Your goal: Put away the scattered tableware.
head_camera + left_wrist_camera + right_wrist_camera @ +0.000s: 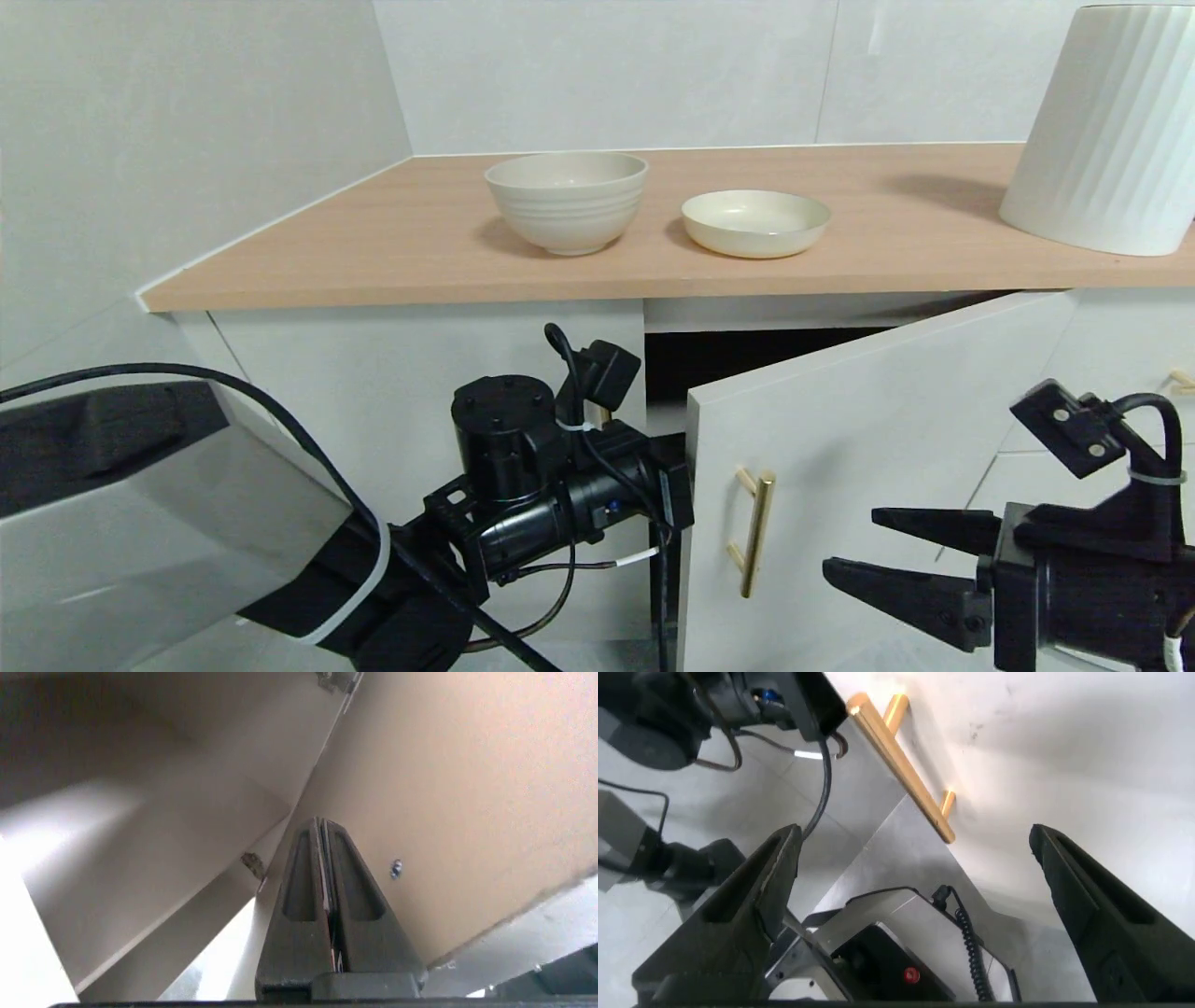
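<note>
A deep cream bowl (pixel 566 201) and a shallow cream dish (pixel 755 222) stand side by side on the wooden countertop (pixel 373 252). Below them a white cabinet door (pixel 868 439) with a gold handle (pixel 754 532) hangs partly open. My left gripper (pixel 320 823) is shut with nothing between its fingers, its tips inside the cabinet by the door's tan inner face (pixel 486 784); in the head view the door's edge hides them. My right gripper (pixel 854 546) is open in front of the door, just right of the handle (pixel 901 765), touching nothing.
A tall white ribbed cylinder (pixel 1106 131) stands at the countertop's right end. White tiled walls close the back and left. A second cabinet front with a gold handle (pixel 1181 381) lies to the right. The cabinet's inside is dark.
</note>
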### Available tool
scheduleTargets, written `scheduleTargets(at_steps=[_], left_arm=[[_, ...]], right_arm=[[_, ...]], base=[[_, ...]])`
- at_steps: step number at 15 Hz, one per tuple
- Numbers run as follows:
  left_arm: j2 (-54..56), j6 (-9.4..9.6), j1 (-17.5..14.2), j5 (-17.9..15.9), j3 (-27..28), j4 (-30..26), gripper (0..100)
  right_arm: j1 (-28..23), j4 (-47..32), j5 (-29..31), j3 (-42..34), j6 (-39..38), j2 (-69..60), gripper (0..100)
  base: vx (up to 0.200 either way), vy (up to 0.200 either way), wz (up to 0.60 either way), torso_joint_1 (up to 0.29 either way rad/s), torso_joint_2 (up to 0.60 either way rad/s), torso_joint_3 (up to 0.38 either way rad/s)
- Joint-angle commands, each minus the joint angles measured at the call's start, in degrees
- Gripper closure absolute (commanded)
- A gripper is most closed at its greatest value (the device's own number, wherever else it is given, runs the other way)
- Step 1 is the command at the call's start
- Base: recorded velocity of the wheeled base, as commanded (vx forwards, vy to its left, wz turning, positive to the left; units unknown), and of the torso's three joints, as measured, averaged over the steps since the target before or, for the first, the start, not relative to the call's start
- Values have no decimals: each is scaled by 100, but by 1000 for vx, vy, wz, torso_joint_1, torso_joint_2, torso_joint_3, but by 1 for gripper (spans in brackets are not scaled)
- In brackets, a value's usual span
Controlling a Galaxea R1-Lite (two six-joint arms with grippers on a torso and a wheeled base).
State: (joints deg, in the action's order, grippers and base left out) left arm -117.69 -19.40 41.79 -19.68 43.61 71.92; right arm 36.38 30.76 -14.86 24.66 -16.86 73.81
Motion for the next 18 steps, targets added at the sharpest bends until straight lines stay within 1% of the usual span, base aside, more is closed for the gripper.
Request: scheduleTargets(at_steps=[1,2,6,12,15,18], left_arm=[[211,-3,57,8,-256,-12,100],[238,-3,128,8,-353,-12,100],[158,-3,136,8,-335,-21,100],[141,-12,145,8,-291,-144,100],[-61,-12,145,16,-168,-144,100],[-334,-29,136,34,16,-144,100]], right_arm=[[1,-17,-8,-313,-2,-385,0],[10,-26,-8,-339,7,-447,0],[45,-26,-8,-392,157,-473,0],[54,-26,-8,-418,165,-464,0],[54,-26,-17,-471,359,-464,0],[54,-26,-8,-462,359,-473,0]], base=[[0,0,0,0,0,0],[0,0,0,0,0,0],[0,0,0,0,0,0],[-200,0,0,-1,2,2],[0,0,0,0,0,0],[0,0,0,0,0,0]])
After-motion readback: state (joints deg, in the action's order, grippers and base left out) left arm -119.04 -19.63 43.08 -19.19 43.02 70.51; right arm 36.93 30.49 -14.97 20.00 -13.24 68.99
